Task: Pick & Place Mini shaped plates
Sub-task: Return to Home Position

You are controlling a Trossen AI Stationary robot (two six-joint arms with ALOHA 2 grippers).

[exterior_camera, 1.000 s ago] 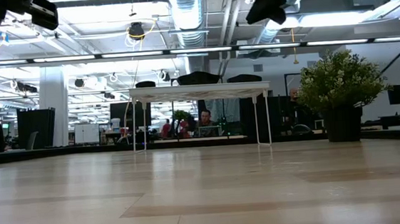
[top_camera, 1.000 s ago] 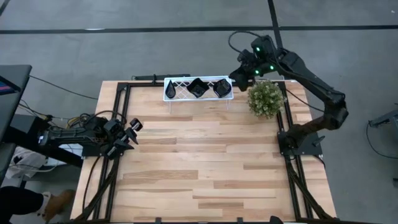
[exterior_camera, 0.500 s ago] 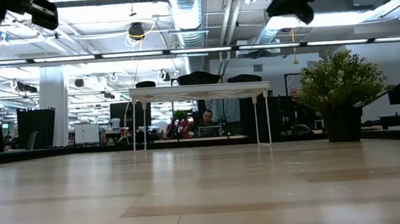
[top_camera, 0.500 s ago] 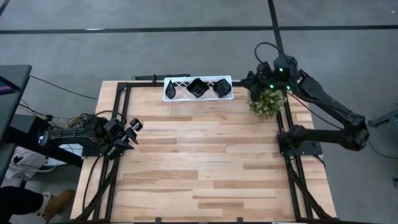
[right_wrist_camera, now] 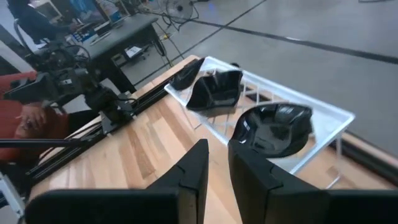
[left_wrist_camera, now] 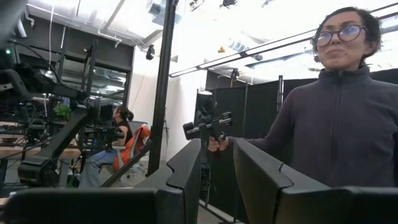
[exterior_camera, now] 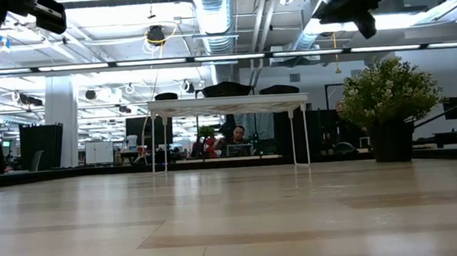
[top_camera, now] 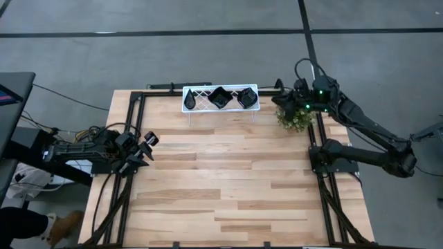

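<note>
Three glossy black mini shaped plates lie on the white wire rack (top_camera: 220, 98) at the table's far edge. They are a narrow teardrop (right_wrist_camera: 185, 74), a wavy square (right_wrist_camera: 216, 90) and an oval (right_wrist_camera: 273, 127). My right gripper (right_wrist_camera: 217, 149) hangs in the air off the rack's right end, over the green plant (top_camera: 296, 116). It points at the plates with a narrow gap between its fingers and nothing in it. My left gripper (top_camera: 147, 146) waits at the table's left edge, tipped upward, its fingers (left_wrist_camera: 217, 146) slightly apart and holding nothing.
The bushy plant in its dark pot (exterior_camera: 389, 91) stands at the far right, just under my right arm. Black frame rails run along the table's left and right sides. Bare wood lies in front of the rack. A person (left_wrist_camera: 336, 124) stands beyond the table.
My right gripper has drawn back from above the rack's right end toward the table's right edge and sunk lower, and now hangs over the plant. Its arm has folded in and the wrist has rolled. The plates and rack have not moved.
</note>
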